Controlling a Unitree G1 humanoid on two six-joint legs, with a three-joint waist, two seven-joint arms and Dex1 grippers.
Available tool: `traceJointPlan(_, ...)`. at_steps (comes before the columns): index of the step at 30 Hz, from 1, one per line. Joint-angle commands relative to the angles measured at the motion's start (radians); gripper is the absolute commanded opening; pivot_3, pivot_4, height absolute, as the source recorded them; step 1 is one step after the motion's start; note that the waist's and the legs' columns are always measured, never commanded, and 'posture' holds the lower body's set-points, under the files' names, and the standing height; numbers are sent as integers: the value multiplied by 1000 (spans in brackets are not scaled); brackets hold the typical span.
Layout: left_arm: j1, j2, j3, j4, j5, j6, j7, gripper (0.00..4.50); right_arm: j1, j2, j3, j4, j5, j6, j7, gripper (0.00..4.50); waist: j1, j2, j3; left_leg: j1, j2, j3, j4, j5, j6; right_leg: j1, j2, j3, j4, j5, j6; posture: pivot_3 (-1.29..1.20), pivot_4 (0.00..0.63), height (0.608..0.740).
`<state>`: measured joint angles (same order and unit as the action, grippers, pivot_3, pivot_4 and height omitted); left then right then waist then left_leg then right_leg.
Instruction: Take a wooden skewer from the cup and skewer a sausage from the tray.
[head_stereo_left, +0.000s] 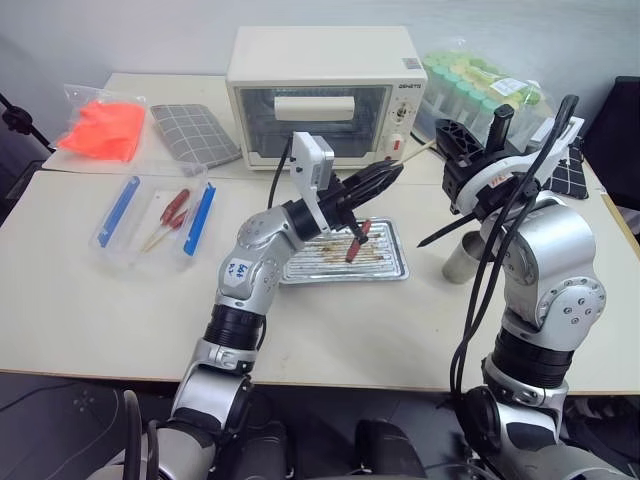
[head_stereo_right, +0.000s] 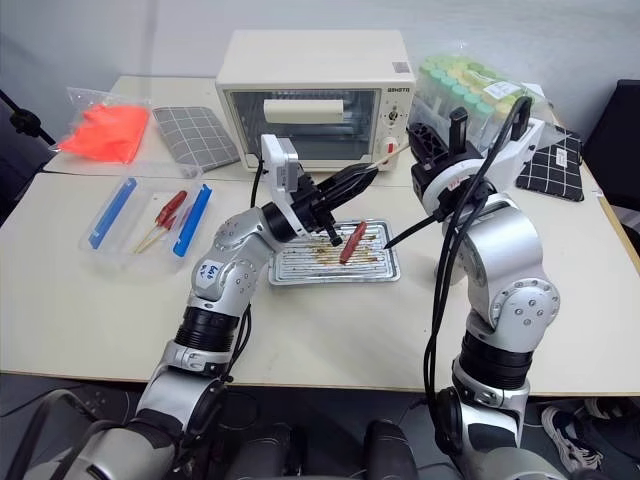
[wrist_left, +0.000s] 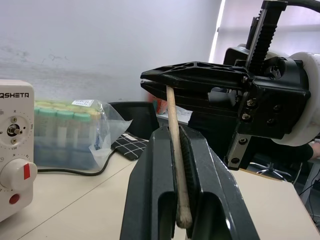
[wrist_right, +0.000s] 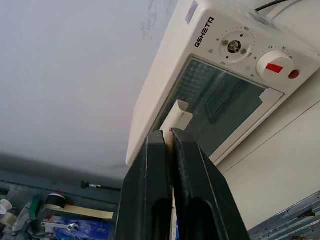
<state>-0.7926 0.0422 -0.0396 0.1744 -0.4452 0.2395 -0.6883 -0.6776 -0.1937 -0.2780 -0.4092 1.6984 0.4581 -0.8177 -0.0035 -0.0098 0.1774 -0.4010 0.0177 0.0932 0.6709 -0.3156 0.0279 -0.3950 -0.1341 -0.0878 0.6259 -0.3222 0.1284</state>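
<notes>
The wooden skewer (wrist_left: 172, 112) is a thin pale stick clamped between both grippers in front of the oven. My left gripper (head_stereo_left: 393, 171) is shut on its lower part, above the tray (head_stereo_left: 392, 268). My right gripper (wrist_left: 150, 79) is shut on its upper end; in the right wrist view the stick shows as a pale strip between the closed fingers (wrist_right: 150, 165). One dark red sausage (head_stereo_left: 357, 240) lies in the shiny ribbed tray below the left gripper, untouched. The grey steel cup (head_stereo_left: 462, 258) stands right of the tray, partly hidden by my right arm.
A cream toaster oven (head_stereo_left: 325, 95) stands behind the tray. A bag of green-capped tubes (head_stereo_left: 480, 90) is at the back right. On the left lie a clear box with sausages on sticks (head_stereo_left: 160, 215), an orange bag (head_stereo_left: 100, 125) and a grey checked mat (head_stereo_left: 195, 133).
</notes>
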Motion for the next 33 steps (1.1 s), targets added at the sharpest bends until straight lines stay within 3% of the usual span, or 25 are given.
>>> traceJointPlan(1,-19,7,21,-23,-1,-10,11,35,15,-49,8,-60,4,14,26,0,0,0,0,0,0,0,0,0,0,0,0,0,0,0,0,0,150,740)
traceJointPlan(4,-11,38,33,-36,-2,3,6,35,21,-84,14,-52,3,34,46,0,0,0,0,-1,0,-1,1,0,0,0,0,-1,0,0,0,0,150,740)
traceJointPlan(7,13,100,45,-62,-1,22,-18,0,14,-157,31,-23,14,89,88,692,-3,0,0,-2,0,-1,2,0,0,0,0,-2,0,0,0,0,150,740)
traceJointPlan(10,37,162,58,-87,-8,38,-34,0,-12,-253,57,33,-13,167,150,1668,-3,0,0,-1,1,-1,2,0,0,0,0,-2,0,0,0,0,150,740)
traceJointPlan(11,46,183,65,-95,-10,44,-39,0,-24,-282,63,57,-24,192,175,1668,-3,0,0,-2,1,-2,2,0,0,0,0,-2,0,0,0,0,150,740)
traceJointPlan(14,73,255,91,-127,-18,74,-54,0,-90,-408,117,155,-147,302,342,1668,-1,0,0,-2,1,-2,3,0,0,0,0,-2,0,0,0,0,150,740)
traceJointPlan(17,107,319,106,-176,-27,105,-73,0,-161,-546,247,213,-385,379,607,1668,1,1,0,-3,1,-2,4,0,1,0,0,-2,0,0,0,0,150,740)
traceJointPlan(21,164,422,132,-253,-52,154,-119,0,-258,-641,442,302,-711,353,965,2590,-1,1,1,-3,1,-2,4,-1,1,-1,0,-3,0,0,0,0,150,740)
traceJointPlan(23,200,490,152,-297,-71,187,-156,0,-335,-658,586,380,-931,245,1179,3165,-4,1,1,-3,1,-1,4,-1,1,-1,0,-3,0,0,0,0,150,740)
traceJointPlan(28,292,640,209,-396,-127,260,-236,0,-482,-580,816,681,-1341,-128,1604,3165,-24,1,2,-4,0,-1,3,-1,0,-3,0,-2,0,0,0,0,150,740)
traceJointPlan(33,384,761,280,-454,-158,290,-299,0,-529,-478,948,1001,-1633,-593,1884,3165,-29,1,2,-4,0,-1,4,-1,0,-2,-1,-3,0,0,0,0,150,740)
